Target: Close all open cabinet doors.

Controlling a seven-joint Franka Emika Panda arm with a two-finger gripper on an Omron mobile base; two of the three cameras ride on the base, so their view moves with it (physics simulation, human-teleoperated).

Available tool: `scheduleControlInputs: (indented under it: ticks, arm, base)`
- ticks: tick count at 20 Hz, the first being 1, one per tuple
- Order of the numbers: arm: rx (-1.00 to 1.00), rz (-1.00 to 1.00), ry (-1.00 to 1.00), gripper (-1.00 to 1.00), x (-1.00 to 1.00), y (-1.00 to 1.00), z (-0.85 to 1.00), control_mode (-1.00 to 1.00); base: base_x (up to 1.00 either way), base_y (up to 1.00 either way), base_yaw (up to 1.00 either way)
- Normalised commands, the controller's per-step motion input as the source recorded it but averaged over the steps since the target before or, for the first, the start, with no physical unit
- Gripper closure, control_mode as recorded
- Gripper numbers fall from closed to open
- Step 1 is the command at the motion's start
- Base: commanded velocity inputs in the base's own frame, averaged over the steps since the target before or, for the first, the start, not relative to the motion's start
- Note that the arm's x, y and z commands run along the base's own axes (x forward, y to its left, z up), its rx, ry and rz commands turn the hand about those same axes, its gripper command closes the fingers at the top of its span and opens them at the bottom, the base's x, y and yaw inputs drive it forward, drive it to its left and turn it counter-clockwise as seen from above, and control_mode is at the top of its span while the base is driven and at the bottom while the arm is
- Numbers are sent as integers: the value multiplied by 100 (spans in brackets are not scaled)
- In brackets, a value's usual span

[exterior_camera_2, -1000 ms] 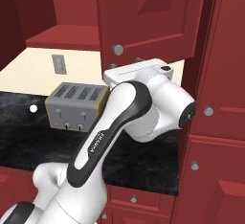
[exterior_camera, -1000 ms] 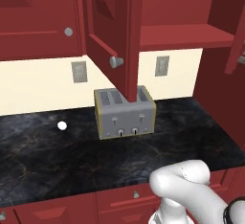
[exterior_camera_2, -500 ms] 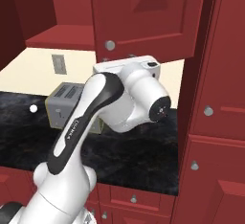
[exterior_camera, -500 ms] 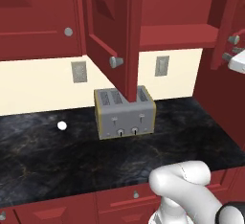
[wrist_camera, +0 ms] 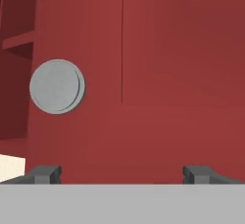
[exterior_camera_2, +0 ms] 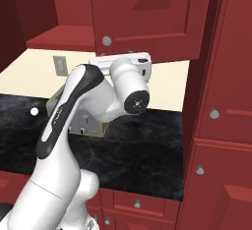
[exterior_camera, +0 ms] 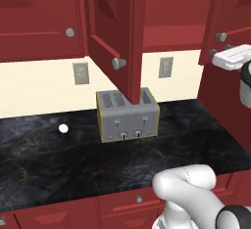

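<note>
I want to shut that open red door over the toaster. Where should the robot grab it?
Probably the round grey knob near the bottom corner of the open door. It sticks out from the flat front, so open fingers can come from that side and close around it.

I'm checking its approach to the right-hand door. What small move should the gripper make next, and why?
Probably press forward: the open gripper faces the right cabinet door beside its knob, and that door stands ajar.
</note>
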Motion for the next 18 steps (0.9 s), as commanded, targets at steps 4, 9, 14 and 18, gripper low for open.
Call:
scheduleControlInputs:
  ticks: [4, 9, 14, 18]
  arm:
    - [0, -9, 0, -100, 50, 21, 0, -100]
    - [0, -11, 0, -100, 40, 22, 1, -100]
    - [0, -10, 0, -100, 36, 13, 2, -100]
    - [0, -10, 0, -100, 35, 5, 5, -100]
  base:
    - [0, 0, 0]
    - [0, 0, 0]
    - [0, 0, 0]
    - [0, 0, 0]
